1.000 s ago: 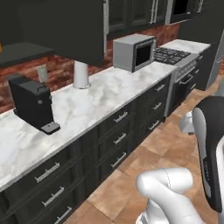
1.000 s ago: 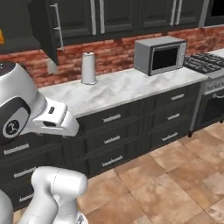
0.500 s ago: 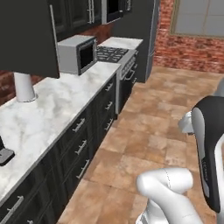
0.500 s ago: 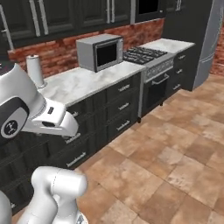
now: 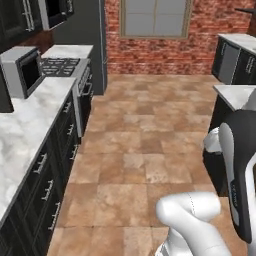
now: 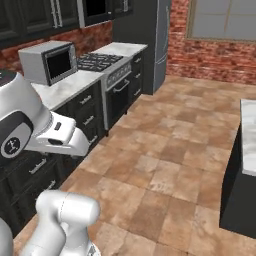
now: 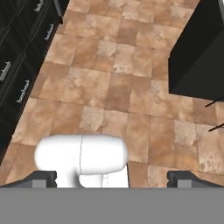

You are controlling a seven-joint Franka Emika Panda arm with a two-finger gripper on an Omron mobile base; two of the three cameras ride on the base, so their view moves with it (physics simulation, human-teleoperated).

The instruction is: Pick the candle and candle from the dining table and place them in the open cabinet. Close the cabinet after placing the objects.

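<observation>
1. My gripper [image 7: 112, 176]: in the hand view its two dark fingertips [image 7: 43, 177] rise far apart at the lower edge, jaws spread wide with nothing between them, pointing down at the terracotta tile floor [image 7: 127, 87].
2. Change of view: a second ago both base views saw the marble worktop [image 5: 25, 130] at a slant, with a coffee machine and a paper roll on it. My base has since turned, so the whole scene has swung; this is camera motion, not motion of the things.
3. Present left base view: the worktop with dark drawers [image 5: 47, 192] runs along the left edge, past the microwave [image 5: 20, 70] and the stove [image 5: 60, 66], towards a brick wall with a window [image 5: 156, 19].
4. Dining table [image 6: 248, 145]: a white marble edge on a dark base at the right of the right base view; its dark base [image 7: 197, 57] shows at upper right of the hand view.
5. Candles: I cannot make them out in these views.
</observation>
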